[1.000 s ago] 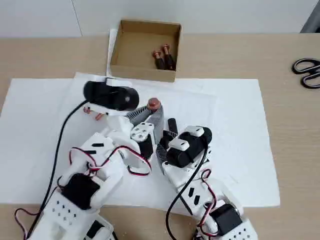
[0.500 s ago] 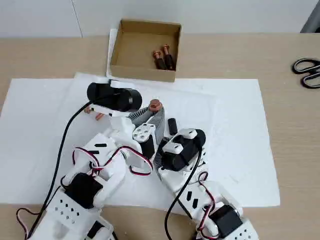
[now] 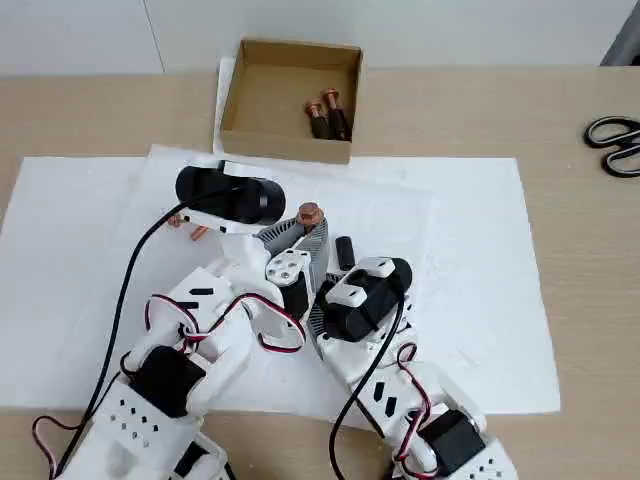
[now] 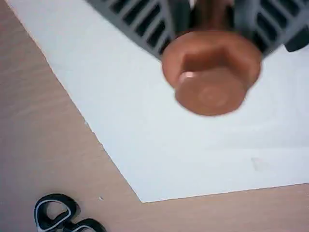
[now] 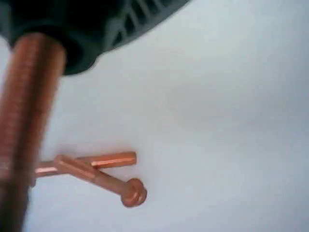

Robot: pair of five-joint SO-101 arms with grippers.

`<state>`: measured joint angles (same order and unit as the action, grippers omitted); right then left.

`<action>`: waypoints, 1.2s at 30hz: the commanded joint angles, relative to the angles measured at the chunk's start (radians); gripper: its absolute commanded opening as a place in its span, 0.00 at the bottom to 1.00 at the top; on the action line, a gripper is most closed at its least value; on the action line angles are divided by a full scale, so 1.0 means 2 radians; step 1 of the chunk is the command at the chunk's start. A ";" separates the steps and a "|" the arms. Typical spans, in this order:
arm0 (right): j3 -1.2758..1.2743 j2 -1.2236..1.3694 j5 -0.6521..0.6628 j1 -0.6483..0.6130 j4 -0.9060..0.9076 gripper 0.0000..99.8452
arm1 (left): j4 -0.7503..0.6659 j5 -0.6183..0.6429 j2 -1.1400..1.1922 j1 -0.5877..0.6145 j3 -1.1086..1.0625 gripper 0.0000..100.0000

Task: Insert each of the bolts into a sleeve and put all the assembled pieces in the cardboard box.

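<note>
My left gripper is shut on a copper bolt at mid-table, head up; in the left wrist view the bolt's head sits between the ribbed grey fingers. Just right of it, my right gripper holds a short black sleeve against the left fingers. The right wrist view has the bolt's threaded shaft meeting a dark rounded piece; how far it goes in is hidden. Two loose bolts lie crossed on the paper. The cardboard box holds two assembled pieces.
White paper covers the middle of the wooden table. Black scissors lie at the far right edge. Both arms' bodies and cables crowd the near centre.
The right arm's wrist has shifted left, closer to the left gripper. The left arm has edged slightly right. The bolt's head stays in almost the same place.
</note>
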<state>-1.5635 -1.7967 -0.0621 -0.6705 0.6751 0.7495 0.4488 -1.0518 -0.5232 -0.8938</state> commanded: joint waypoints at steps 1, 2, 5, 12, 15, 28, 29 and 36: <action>0.031 -0.009 -0.004 0.003 0.001 0.00 | 0.002 -0.002 -0.005 0.002 0.003 0.01; 0.031 -0.009 -0.004 0.003 0.001 0.00 | 0.002 -0.006 -0.005 0.002 0.003 0.01; 0.031 -0.009 -0.004 0.003 0.001 0.00 | -0.001 -0.020 -0.005 0.002 -0.007 0.01; 0.031 -0.009 -0.004 0.005 0.001 0.00 | 0.001 -0.020 -0.005 0.001 -0.015 0.01; 0.032 -0.009 -0.004 0.005 0.001 0.00 | 0.002 -0.020 -0.005 0.001 -0.016 0.01; 0.031 -0.009 -0.003 0.006 0.002 0.00 | 0.073 -0.016 -0.005 -0.004 -0.016 0.01; 0.031 -0.009 -0.003 0.006 0.002 0.00 | 0.077 -0.016 -0.005 -0.008 -0.016 0.01; 0.030 -0.009 -0.003 0.006 0.002 0.00 | 0.093 -0.018 -0.004 -0.031 -0.016 0.01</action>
<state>-1.5635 -1.7967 -0.0621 -0.6705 0.6767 0.9321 0.4150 -1.0518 -0.5769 -0.9291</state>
